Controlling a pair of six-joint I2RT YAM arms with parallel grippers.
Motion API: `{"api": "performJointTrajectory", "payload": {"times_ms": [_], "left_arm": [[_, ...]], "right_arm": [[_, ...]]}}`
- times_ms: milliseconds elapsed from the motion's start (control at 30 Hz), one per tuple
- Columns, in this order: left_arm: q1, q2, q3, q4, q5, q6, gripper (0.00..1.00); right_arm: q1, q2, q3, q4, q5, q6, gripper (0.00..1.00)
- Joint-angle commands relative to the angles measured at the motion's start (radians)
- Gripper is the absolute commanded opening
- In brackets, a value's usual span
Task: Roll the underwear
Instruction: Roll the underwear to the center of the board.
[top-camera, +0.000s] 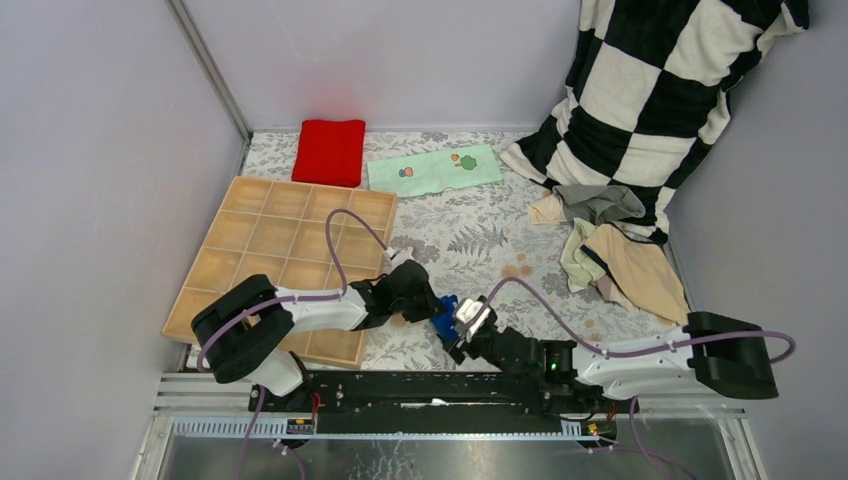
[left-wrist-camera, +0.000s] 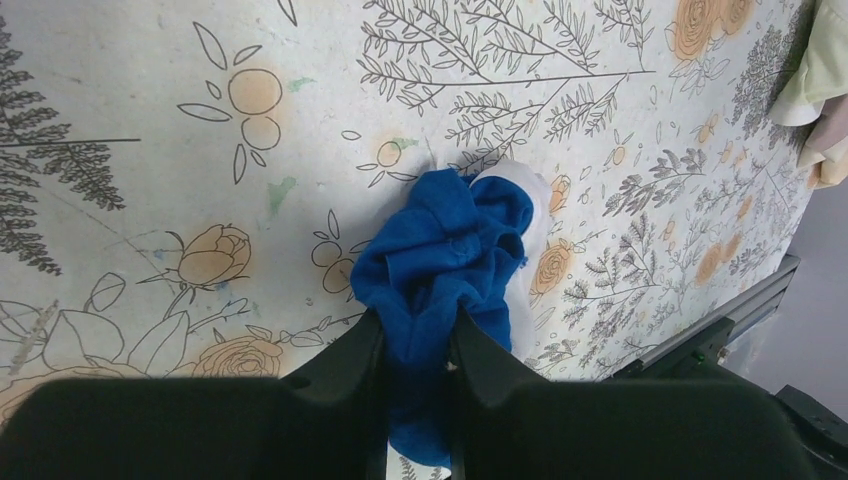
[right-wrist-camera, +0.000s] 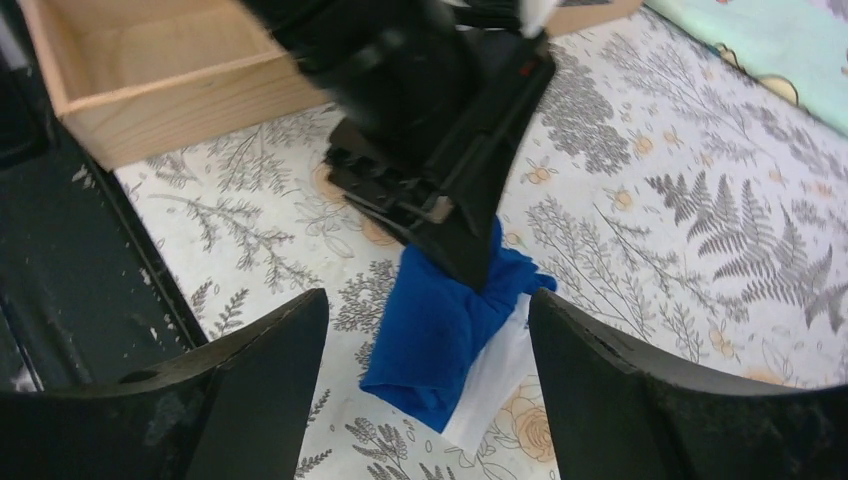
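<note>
Now the blue brief (left-wrist-camera: 445, 240), bunched into a loose roll with white showing at one side, lies at 6 o'clock on the desk (top-camera: 470, 240), close to its near edge. The left hand (left-wrist-camera: 418, 338) pinches one end, narrow; the right hand (right-wrist-camera: 428, 305) stands wide, a finger either side, touching nothing. Likely best: left holds firm while right tucks the white edge under and tightens evenly, without dragging the bundle.

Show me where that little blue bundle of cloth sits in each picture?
Top view: the blue underwear lies low centre, between the two arms' tips.
Left wrist: centre, pinched by the left gripper.
Right wrist: lower centre, framed by the open right gripper.
Shared landmark: the floral tablecloth beneath it.
</note>
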Motion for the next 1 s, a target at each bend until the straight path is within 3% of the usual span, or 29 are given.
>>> {"api": "performJointTrajectory", "payload": {"times_ms": [0,300,500,600,800,867,967], "left_arm": [[-0.003,0.025,-0.026,-0.214,-0.029,-0.003,0.00],[-0.003,0.006,-0.034,-0.189,0.010,-0.026,0.00],[-0.004,0.000,-0.033,-0.190,0.017,-0.026,0.00],[-0.004,0.004,-0.032,-0.188,0.020,-0.027,0.00],[-0.003,-0.004,-0.037,-0.175,0.022,-0.035,0.00],[-0.002,-0.017,-0.040,-0.164,0.019,-0.041,0.08],[-0.001,-0.050,-0.038,-0.162,0.005,-0.049,0.25]], "right_arm": [[0.100,0.121,0.041,0.148,0.116,-0.178,0.81],[0.198,0.505,0.077,0.388,0.345,-0.352,0.78],[0.199,0.638,0.118,0.490,0.424,-0.455,0.72],[0.199,0.666,0.127,0.505,0.436,-0.460,0.59],[0.204,0.659,0.106,0.525,0.441,-0.396,0.15],[0.204,0.645,0.093,0.503,0.429,-0.345,0.02],[0.204,0.620,0.072,0.471,0.414,-0.245,0.00]]}}
